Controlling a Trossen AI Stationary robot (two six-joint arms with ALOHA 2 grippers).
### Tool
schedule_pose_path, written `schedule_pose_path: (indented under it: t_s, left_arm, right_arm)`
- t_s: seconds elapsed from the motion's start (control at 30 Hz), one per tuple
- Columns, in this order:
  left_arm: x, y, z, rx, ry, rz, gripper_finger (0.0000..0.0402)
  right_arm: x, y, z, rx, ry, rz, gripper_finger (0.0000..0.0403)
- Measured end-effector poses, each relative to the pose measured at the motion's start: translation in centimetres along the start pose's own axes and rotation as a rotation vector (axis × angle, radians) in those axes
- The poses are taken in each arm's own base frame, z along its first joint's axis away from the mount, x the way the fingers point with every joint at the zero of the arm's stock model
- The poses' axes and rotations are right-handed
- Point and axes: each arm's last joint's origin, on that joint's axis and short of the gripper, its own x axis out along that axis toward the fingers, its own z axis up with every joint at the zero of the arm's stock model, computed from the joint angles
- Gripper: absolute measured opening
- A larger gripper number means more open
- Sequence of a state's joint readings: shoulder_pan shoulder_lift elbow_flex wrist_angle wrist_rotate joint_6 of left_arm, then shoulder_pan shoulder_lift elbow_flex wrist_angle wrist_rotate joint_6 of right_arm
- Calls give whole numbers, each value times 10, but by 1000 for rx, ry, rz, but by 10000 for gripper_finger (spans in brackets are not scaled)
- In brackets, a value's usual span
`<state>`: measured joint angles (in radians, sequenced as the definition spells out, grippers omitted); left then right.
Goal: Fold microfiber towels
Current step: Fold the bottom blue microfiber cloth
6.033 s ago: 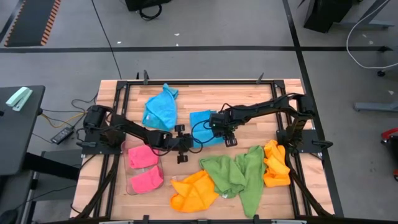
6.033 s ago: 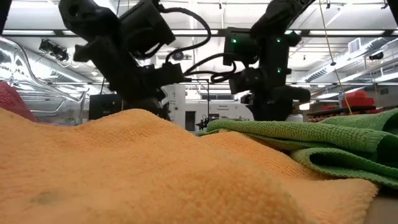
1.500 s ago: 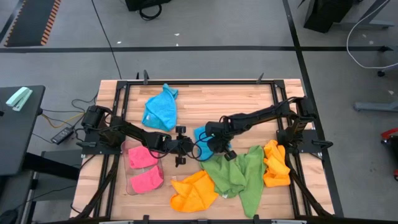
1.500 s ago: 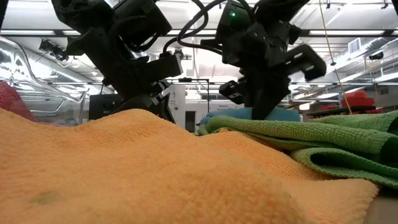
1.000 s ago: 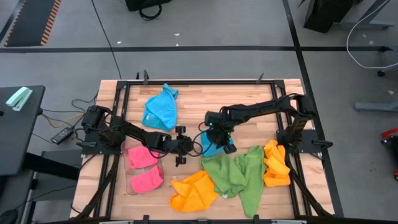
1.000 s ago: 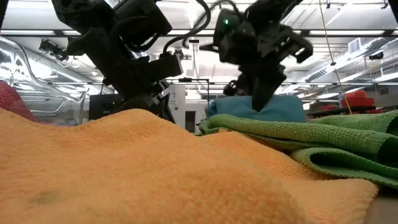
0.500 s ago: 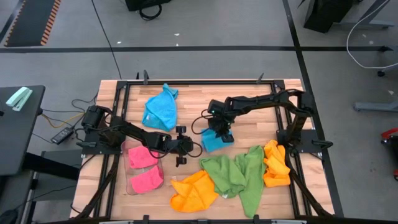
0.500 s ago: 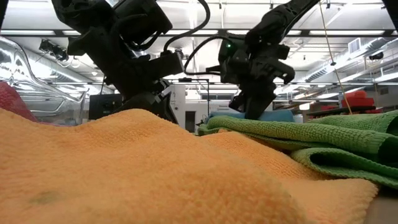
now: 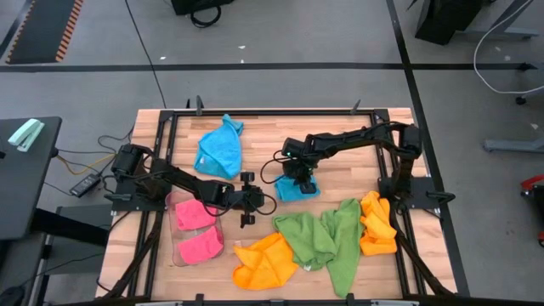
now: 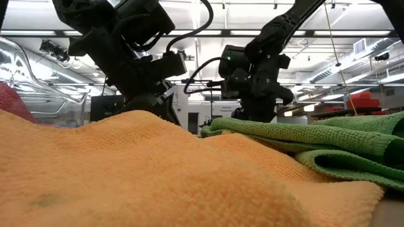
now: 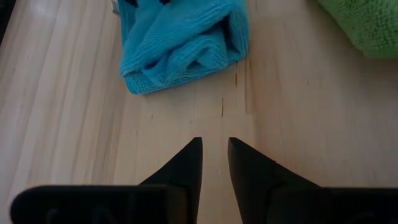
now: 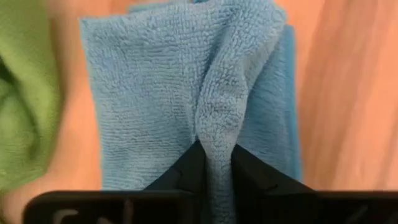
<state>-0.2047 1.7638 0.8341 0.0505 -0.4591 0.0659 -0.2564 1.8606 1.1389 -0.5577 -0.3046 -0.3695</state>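
A folded sky-blue towel (image 9: 297, 190) lies flat on the wood at the table's middle. My right gripper (image 9: 301, 180) stands over it, pointing steeply down and shut on a ridge of its cloth (image 12: 214, 155). My left gripper (image 9: 259, 202) hovers just to the towel's left. Its fingers (image 11: 214, 149) are narrowly open over bare wood, short of the towel (image 11: 183, 46). In the low view the towel is hidden behind the green towel (image 10: 303, 135). My right gripper pinches a raised ridge of the blue towel's top layer (image 12: 216, 127) between its two fingers. They come from above, slanting down, and lie along the ridge. The rest of the towel lies folded on the table, several layers deep.
A second blue towel (image 9: 219, 149) lies at the far left. Two pink towels (image 9: 197, 229) sit in the clear tray (image 9: 174, 252). Orange (image 9: 265, 262), green (image 9: 325, 238) and another orange towel (image 9: 376, 223) lie heaped along the near edge.
My right gripper has sunk and gone a little toward the far edge, carrying the blue towel. The towel stood raised above the green one in the low view. It now lies low on the table, hidden behind the green one.
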Motion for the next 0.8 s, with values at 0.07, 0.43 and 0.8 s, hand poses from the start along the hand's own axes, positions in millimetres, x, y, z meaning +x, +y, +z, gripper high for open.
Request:
schedule_pose_path:
  t_s: [0.07, 0.43, 0.8]
  left_arm:
    - [0, 0, 0, -1, 1, 0, 82]
    - [0, 0, 0, -2, 0, 1, 86]
    - [0, 0, 0, -2, 2, 0, 76]
  right_arm:
    - [0, -1, -1, 4, 6, -11, 92]
    - [-19, -5, 10, 39, 50, -11, 186]
    - [-28, -3, 38, -96, -187, 85, 193]
